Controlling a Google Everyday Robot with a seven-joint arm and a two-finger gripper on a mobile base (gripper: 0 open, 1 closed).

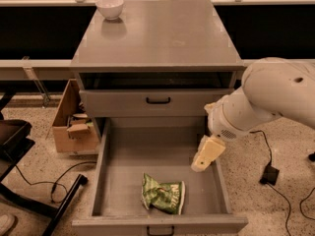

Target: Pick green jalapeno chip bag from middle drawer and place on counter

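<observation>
Glossy green jalapeno chip bag (163,196), white lettering, lies in grey middle drawer (123,181); grey counter (162,38); white bowl (109,7) far left; cream gripper (205,155) over drawer's right side; brown cardboard box (64,117) left; speckled beige room floor (246,191)

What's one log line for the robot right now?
green jalapeno chip bag: lying in middle drawer, near front | gripper: above drawer's right side, off the bag | counter: white bowl at far-left corner

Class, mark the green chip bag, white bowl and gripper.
green chip bag (163,194): camera view, middle of its crumpled front.
white bowl (109,8): camera view, its outer side.
gripper (202,162): camera view, its pale tip, over the right of the middle drawer (147,151).
</observation>
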